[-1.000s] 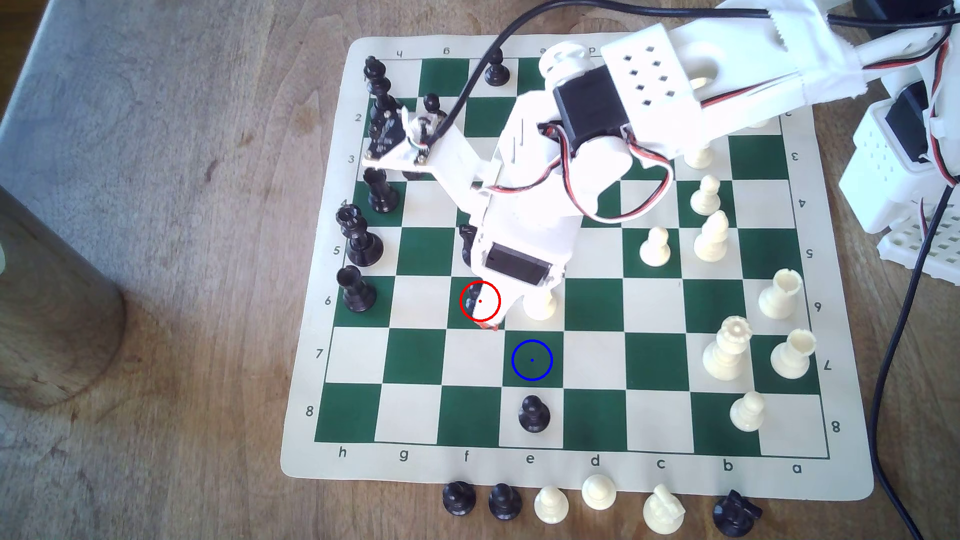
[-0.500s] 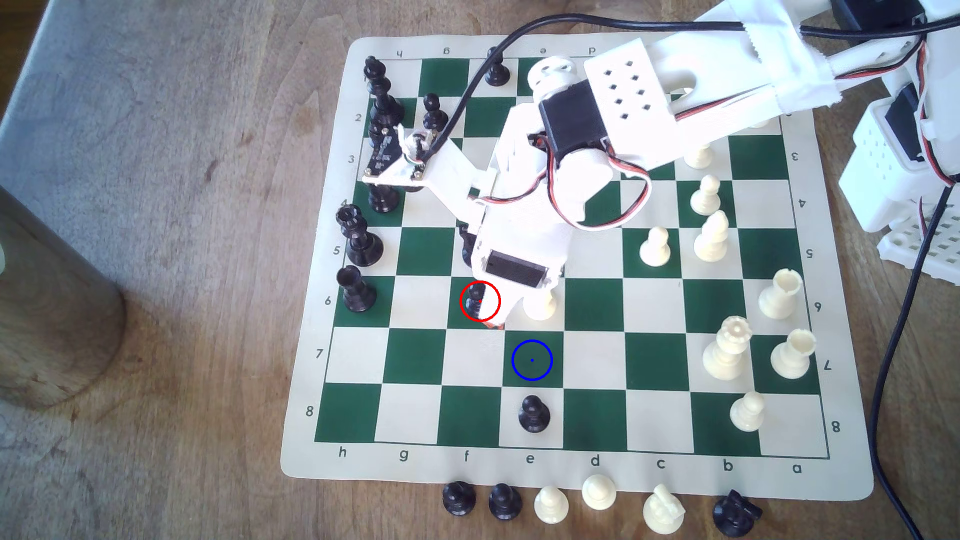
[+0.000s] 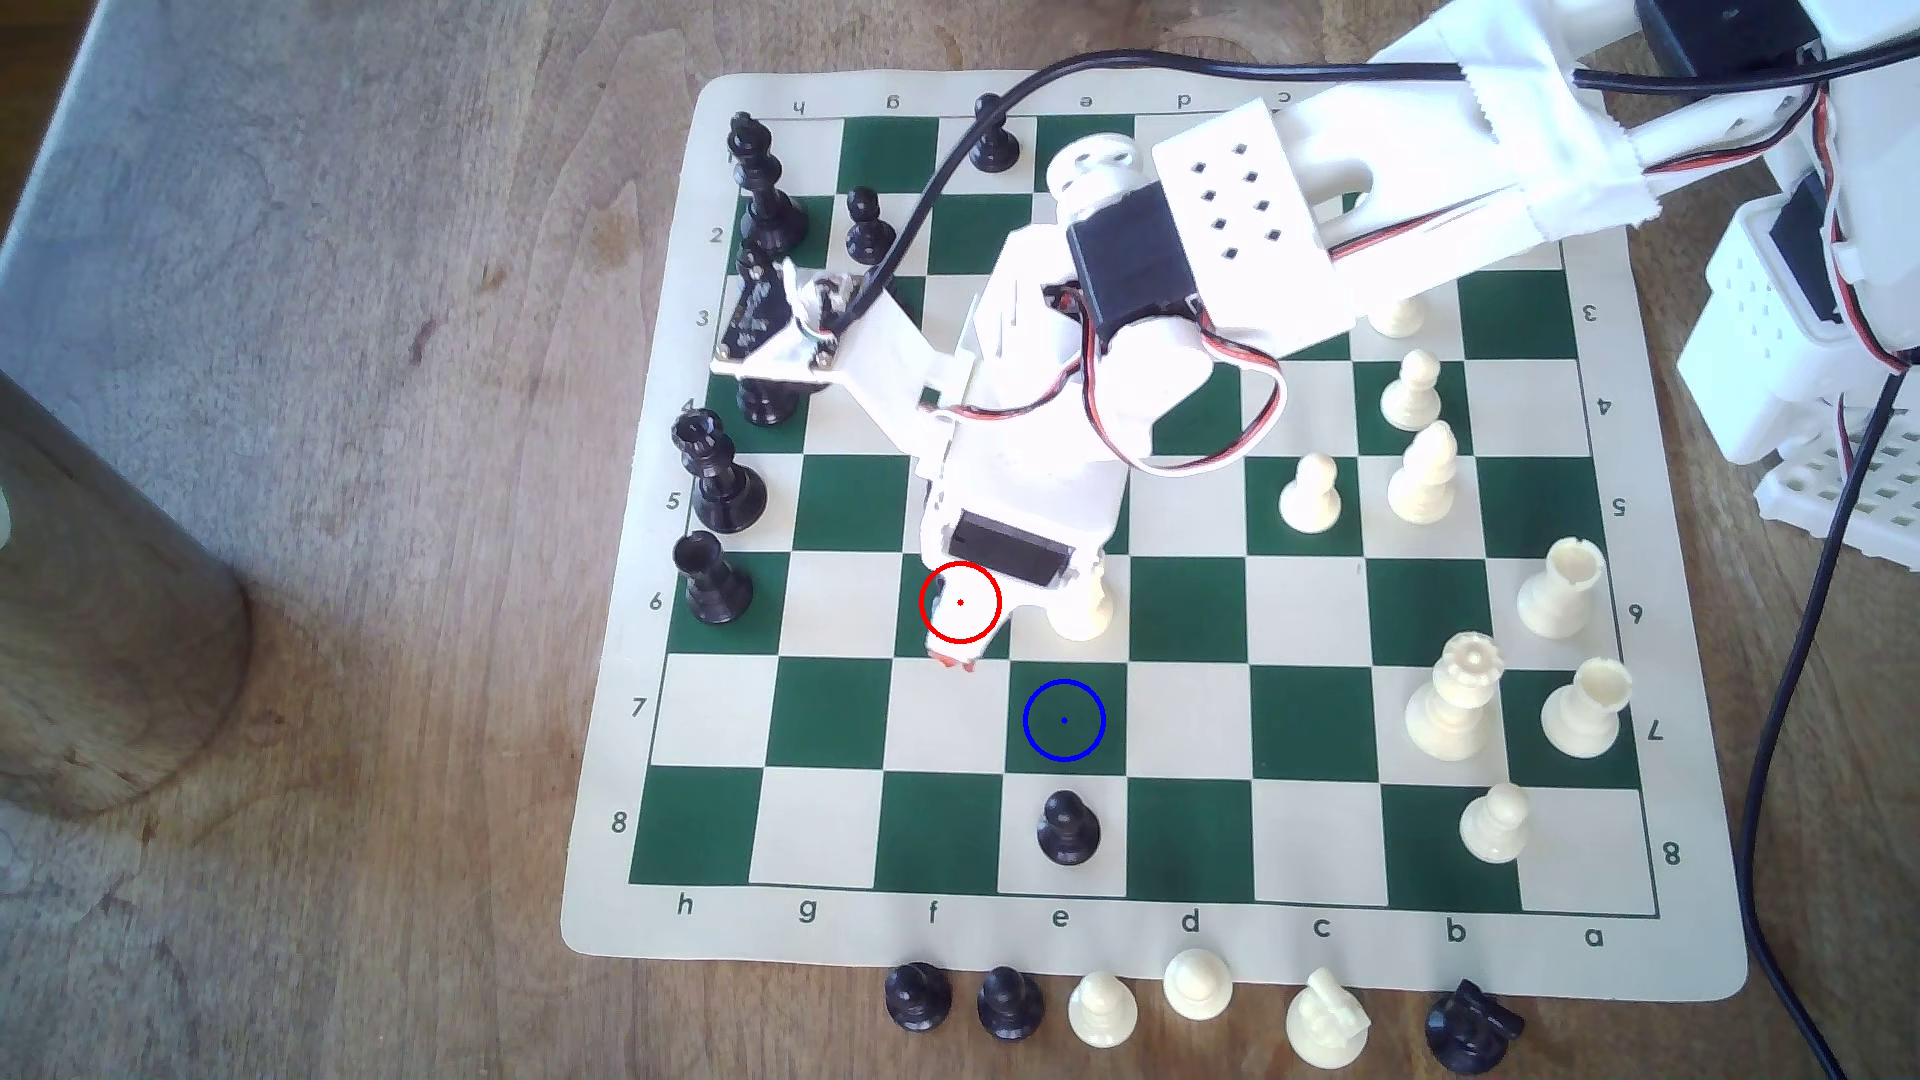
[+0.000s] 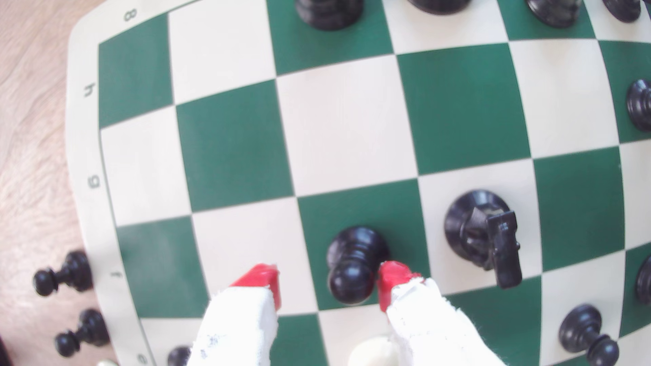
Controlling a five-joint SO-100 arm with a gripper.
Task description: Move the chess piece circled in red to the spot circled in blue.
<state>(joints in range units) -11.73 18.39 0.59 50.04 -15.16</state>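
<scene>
The chess piece circled in red, a small glossy black pawn (image 4: 354, 260), stands upright on a green square. My gripper (image 4: 329, 285) is open and straddles it. One red fingertip (image 4: 391, 281) is right against the pawn's ball head, the other (image 4: 267, 281) stands well apart. In the exterior view my gripper (image 3: 956, 656) covers the red ring and hides most of the pawn. The spot circled in blue (image 3: 1064, 720) is a bare green square, one square diagonally nearer the board's front edge and toward the exterior view's right.
A white pawn (image 3: 1081, 613) stands right beside the gripper. A black knight (image 4: 482, 232) is one square from the circled pawn. Another black pawn (image 3: 1068, 829) sits just beyond the blue spot. Captured pieces (image 3: 1101, 1007) line the board's front edge.
The arm has come down and moved slightly toward the exterior view's left. The gripper tips shifted left over the red ring and now cover the pawn that showed beside them before.
</scene>
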